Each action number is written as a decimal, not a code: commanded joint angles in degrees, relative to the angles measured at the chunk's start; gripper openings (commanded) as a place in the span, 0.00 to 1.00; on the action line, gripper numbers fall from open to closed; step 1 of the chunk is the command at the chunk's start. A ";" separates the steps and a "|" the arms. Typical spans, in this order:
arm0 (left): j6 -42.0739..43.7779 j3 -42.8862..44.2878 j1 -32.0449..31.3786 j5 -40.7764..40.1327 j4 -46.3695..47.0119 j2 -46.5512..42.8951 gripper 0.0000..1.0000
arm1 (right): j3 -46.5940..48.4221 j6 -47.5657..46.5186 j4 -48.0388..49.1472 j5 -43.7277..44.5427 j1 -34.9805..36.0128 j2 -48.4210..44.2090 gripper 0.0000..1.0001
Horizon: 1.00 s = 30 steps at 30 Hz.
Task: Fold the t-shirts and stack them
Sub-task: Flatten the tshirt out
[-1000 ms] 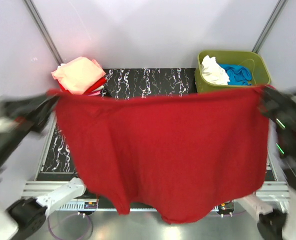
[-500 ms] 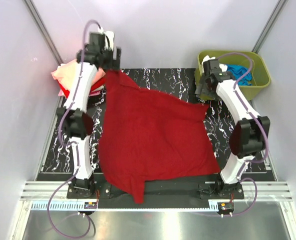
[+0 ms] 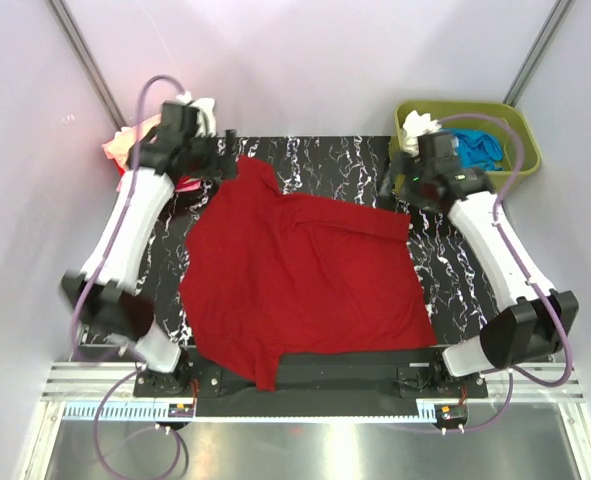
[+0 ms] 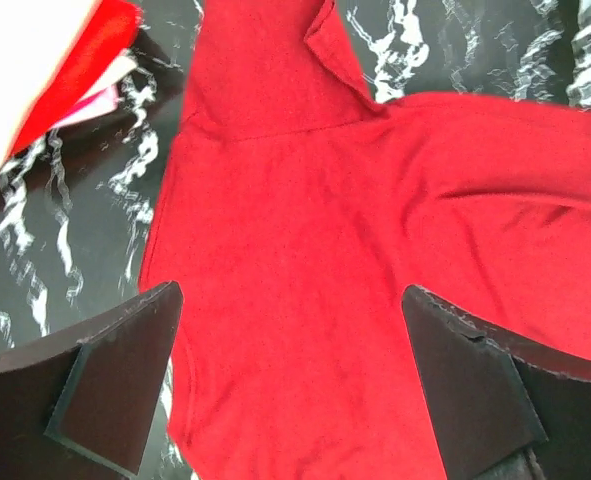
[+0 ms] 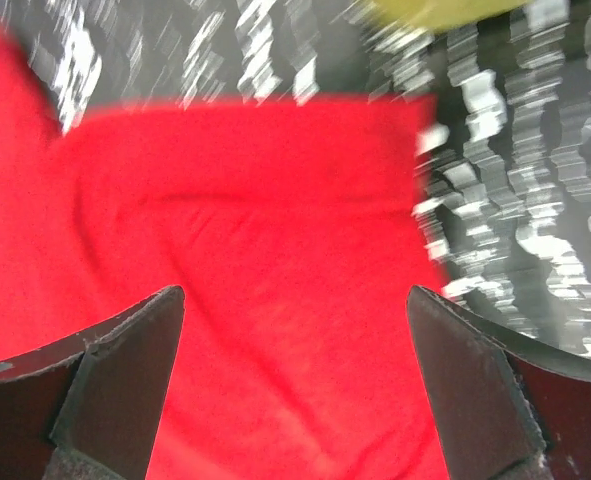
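A dark red t-shirt [image 3: 300, 275] lies spread out on the black marbled table [image 3: 445, 260], one corner hanging over the near edge. My left gripper [image 3: 223, 162] hovers open above its far-left sleeve, nothing between the fingers. My right gripper [image 3: 397, 186] hovers open above the far-right corner, also holding nothing. The left wrist view looks down on the red t-shirt [image 4: 375, 250] between the wide-apart jaws of the left gripper [image 4: 293, 380]. In the blurred right wrist view, the t-shirt's [image 5: 255, 250] far edge lies beyond the open right gripper [image 5: 295, 380].
A stack of folded t-shirts [image 3: 125, 150], salmon-pink on top, sits at the back left, partly behind my left arm, and shows as a stack [image 4: 65, 70] beside the sleeve. An olive-green tub [image 3: 515, 140] at the back right holds white and blue shirts.
A second ago both grippers held the red t-shirt stretched up in the air. It has since been laid on the table, and both grippers have opened and let go.
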 commanded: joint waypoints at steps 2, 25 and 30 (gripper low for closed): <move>-5.71 -17.47 0.45 -1.10 6.72 -9.79 0.99 | -1.37 -1.06 2.58 -10.10 9.32 5.38 0.99; -10.64 -56.29 0.36 -0.05 13.76 -62.08 0.91 | 65.36 -4.32 15.65 -15.84 20.40 70.43 0.61; -10.20 -57.35 0.36 0.47 15.87 -65.88 0.91 | 70.08 -5.80 18.30 -11.97 20.49 76.14 0.61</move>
